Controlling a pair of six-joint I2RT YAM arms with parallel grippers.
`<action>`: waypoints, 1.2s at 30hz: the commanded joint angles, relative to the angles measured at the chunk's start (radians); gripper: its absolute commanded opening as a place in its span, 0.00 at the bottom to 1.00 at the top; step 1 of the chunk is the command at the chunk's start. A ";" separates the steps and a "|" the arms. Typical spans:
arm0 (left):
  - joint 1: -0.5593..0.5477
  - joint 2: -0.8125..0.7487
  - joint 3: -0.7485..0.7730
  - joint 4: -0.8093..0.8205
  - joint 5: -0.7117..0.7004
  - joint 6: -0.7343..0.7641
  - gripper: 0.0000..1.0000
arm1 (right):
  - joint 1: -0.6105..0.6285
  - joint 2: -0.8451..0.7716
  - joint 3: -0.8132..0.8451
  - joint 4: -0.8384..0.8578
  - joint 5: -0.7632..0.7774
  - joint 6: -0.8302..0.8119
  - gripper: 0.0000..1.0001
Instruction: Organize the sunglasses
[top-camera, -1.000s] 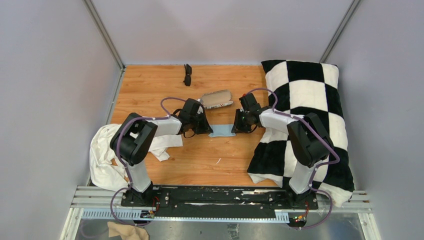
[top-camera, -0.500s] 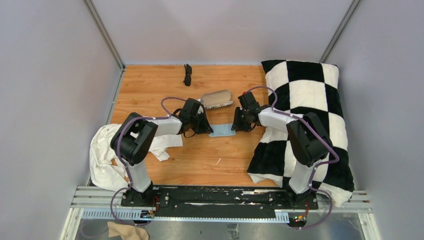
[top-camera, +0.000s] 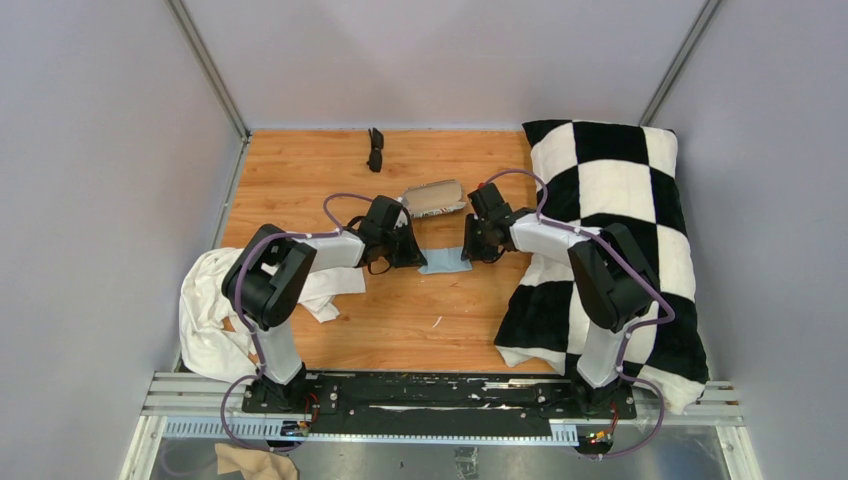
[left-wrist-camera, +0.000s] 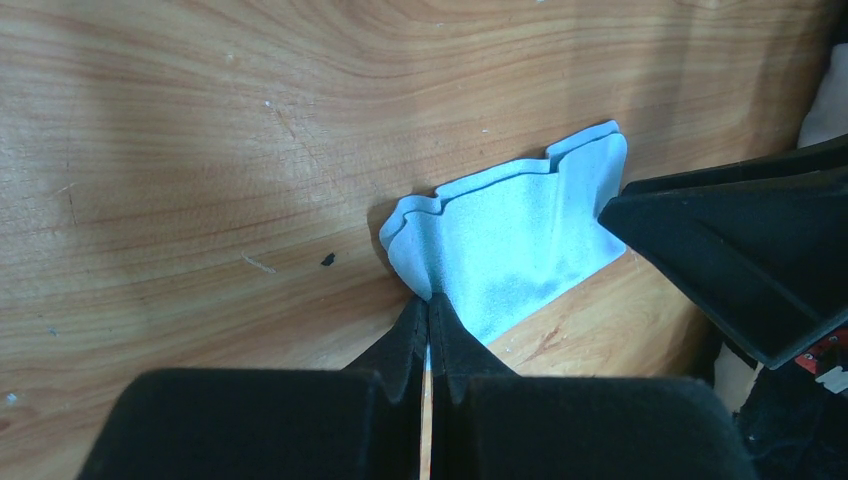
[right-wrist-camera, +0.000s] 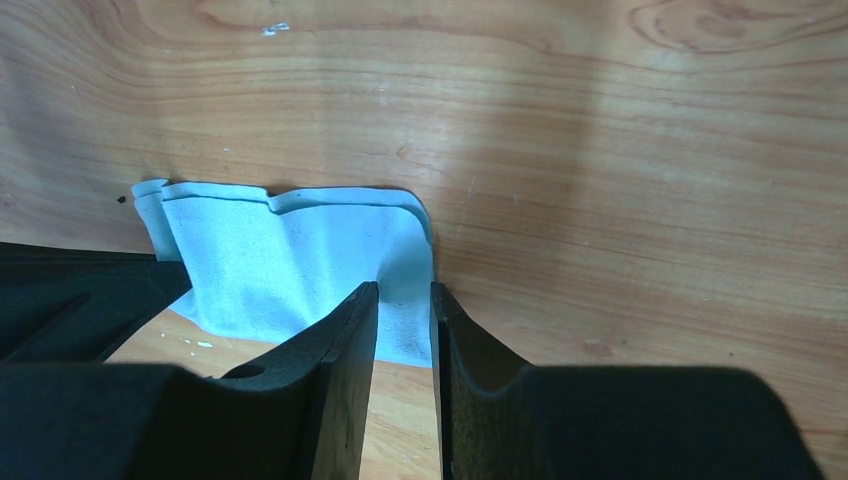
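Note:
The black folded sunglasses (top-camera: 375, 149) lie at the far edge of the wooden table, away from both grippers. The tan-grey case (top-camera: 434, 197) lies open just beyond the arms. The light-blue cloth (top-camera: 444, 261) lies between the two grippers. My left gripper (top-camera: 412, 257) is shut on the cloth's left corner (left-wrist-camera: 510, 240), fingertips pinching its edge (left-wrist-camera: 430, 300). My right gripper (top-camera: 468, 252) is at the cloth's right end; its jaws (right-wrist-camera: 404, 288) stand a narrow gap apart, straddling the cloth's edge (right-wrist-camera: 290, 260).
A black-and-white checkered pillow (top-camera: 610, 220) covers the right side of the table. A crumpled white cloth (top-camera: 215, 310) lies at the left by the left arm. Grey walls close in the table on three sides.
My right gripper has shifted a little to the left and farther away, along the cloth's right end. The left gripper, the cloth and the sunglasses have stayed put.

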 joint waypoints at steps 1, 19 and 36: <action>-0.003 0.042 -0.005 -0.091 -0.025 0.031 0.00 | 0.026 0.048 0.006 -0.062 0.033 -0.015 0.31; -0.002 0.031 0.001 -0.098 -0.022 0.035 0.00 | 0.041 0.040 0.021 -0.063 0.024 -0.012 0.00; 0.002 -0.038 0.145 -0.195 0.002 0.049 0.00 | 0.026 -0.026 0.162 -0.115 0.033 -0.063 0.00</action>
